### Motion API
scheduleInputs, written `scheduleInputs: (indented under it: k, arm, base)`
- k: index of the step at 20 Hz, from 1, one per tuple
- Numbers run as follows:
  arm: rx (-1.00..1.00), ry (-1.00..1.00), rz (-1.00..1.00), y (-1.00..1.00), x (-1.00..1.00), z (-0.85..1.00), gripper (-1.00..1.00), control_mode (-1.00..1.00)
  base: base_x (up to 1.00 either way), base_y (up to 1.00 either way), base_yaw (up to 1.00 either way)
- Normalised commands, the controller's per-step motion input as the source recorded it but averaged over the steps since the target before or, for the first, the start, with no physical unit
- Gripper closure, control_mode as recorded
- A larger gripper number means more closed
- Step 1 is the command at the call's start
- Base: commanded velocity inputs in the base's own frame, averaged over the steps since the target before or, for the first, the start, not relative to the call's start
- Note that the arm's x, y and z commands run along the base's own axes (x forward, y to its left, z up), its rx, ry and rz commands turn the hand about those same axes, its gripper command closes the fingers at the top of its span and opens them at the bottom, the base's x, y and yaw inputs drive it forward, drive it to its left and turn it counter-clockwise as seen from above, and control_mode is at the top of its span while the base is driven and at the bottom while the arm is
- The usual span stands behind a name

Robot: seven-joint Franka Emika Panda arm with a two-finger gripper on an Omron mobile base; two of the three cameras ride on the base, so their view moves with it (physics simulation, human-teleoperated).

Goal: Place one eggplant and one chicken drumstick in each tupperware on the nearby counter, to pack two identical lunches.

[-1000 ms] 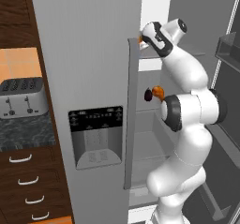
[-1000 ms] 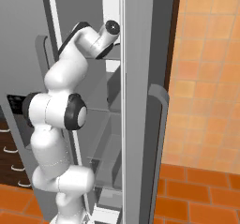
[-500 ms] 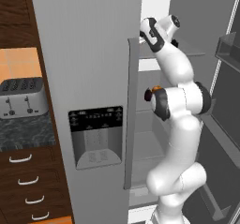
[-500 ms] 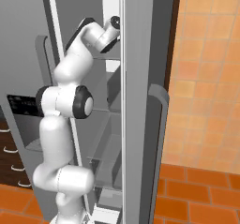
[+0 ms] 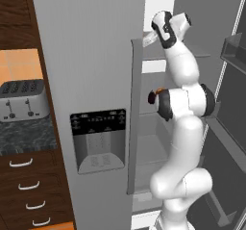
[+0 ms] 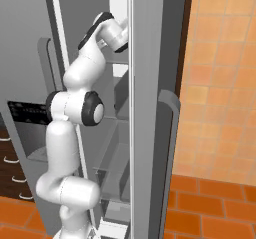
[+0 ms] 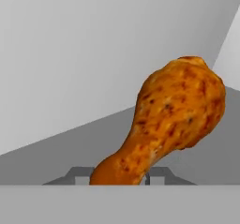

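A glazed orange-brown chicken drumstick [image 7: 176, 110] sits close in front of the hand view, on a pale grey fridge shelf [image 7: 61, 145]. Its fat end points up and to the right, and its thin bone end runs down between my fingertips [image 7: 80, 174]. My gripper [image 7: 118, 176] is shut on that thin end, with a finger on each side. In the left base view my wrist [image 5: 167, 26] reaches into the upper part of the open fridge. A small orange and dark shape [image 5: 153, 95] peeks out beside my elbow, too hidden to name.
The shut grey fridge door with its dispenser panel [image 5: 98, 137] stands left of my arm. The open door's bins [image 5: 235, 51] are on the right. A silver toaster [image 5: 21, 101] stands on the dark counter [image 5: 24, 136] above drawers [image 5: 29, 193]. Another fridge door [image 6: 155, 108] flanks my arm.
My jaws have come together from wide open onto the drumstick's thin end. My upper arm has straightened and my hand has reached a little deeper into the fridge.
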Motion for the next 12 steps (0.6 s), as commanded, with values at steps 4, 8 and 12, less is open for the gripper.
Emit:
scheduleInputs:
  k: [4, 8, 12]
  arm:
    - [-0.11, 0.01, -0.04, 0.26, -0.81, 0.23, 1.00, -1.00]
    - [-0.13, 0.00, -0.09, 0.24, -1.00, 0.23, 1.00, -1.00]
    - [-0.16, -0.24, -0.08, -0.13, -1.00, -0.30, 1.00, -1.00]
  base:
    - [0.00, 0.00, 0.00]
    - [0.00, 0.00, 0.00]
    - [0.00, 0.00, 0.00]
